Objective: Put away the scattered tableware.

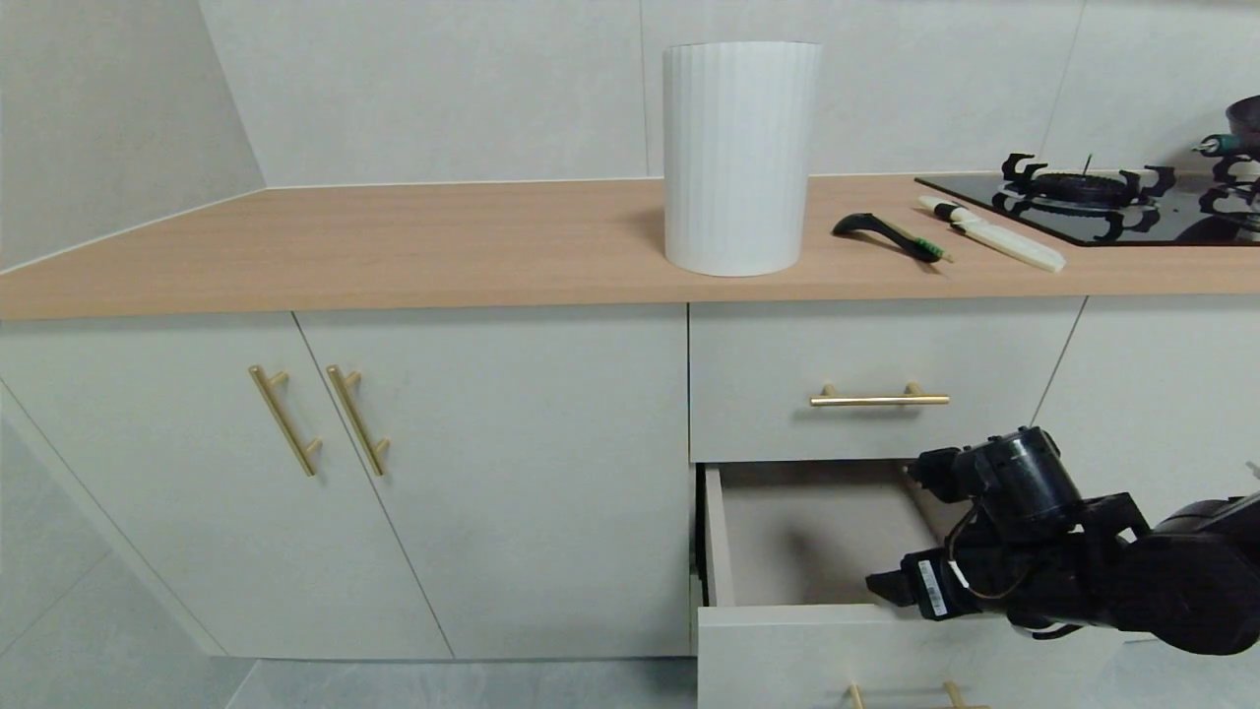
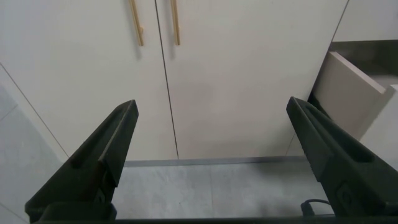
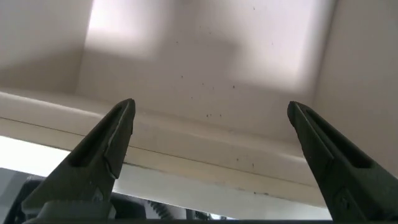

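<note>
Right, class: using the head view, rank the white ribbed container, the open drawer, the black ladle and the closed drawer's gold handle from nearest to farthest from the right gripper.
1. Open drawer, right beneath the right gripper.
2. Gold handle, on the closed drawer above.
3. Black ladle, up on the countertop.
4. White ribbed container, on the countertop, farther left.

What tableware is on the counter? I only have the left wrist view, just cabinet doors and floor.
Observer: A black spoon and a cream utensil lie on the countertop, to the right of a white ribbed canister.
Operator: Where is the right gripper?
Observer: The right gripper is low, at the open drawer, well below both utensils.
Operator: Is it holding anything?
Observer: No. Its fingers are apart with nothing between them.
</note>
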Controlling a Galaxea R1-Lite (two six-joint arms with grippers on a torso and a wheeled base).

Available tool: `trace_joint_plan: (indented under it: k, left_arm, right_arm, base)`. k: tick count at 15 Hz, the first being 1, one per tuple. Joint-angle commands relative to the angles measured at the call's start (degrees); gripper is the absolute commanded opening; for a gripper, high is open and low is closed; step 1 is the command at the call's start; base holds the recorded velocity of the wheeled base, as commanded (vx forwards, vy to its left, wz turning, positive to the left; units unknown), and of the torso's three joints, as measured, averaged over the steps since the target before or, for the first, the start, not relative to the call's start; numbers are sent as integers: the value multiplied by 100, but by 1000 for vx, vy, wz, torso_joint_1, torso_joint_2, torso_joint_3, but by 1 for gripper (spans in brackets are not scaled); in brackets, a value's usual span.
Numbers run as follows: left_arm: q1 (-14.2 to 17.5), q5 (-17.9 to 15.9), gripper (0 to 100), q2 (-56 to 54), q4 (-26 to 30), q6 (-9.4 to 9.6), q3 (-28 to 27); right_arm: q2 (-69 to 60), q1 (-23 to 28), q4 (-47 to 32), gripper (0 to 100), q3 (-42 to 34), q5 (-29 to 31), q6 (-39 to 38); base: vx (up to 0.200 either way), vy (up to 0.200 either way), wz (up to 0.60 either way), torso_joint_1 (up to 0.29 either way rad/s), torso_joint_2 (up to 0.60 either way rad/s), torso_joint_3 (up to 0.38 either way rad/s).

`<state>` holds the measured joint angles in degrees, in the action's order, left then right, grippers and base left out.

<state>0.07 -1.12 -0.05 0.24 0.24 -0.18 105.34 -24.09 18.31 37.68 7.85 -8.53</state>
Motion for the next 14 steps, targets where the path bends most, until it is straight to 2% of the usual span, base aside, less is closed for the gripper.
trace_joint_plan:
  k: [1,10,14]
  left_arm:
    - [1,-2,100,5,2,-7,1]
    - [1,-2,100,5,2,2,1]
    - [1,-2,100,5,2,-7,1]
  right_arm:
    - [-163,-34,-12,100,38,6,10]
    - [-479,-333,-1400,100,20,6,519]
    - [-760,-650,-2464,100,64,-3,695]
  base:
    - [0,0,0,0,0,0]
    - [0,0,0,0,0,0]
    - [0,0,0,0,0,0]
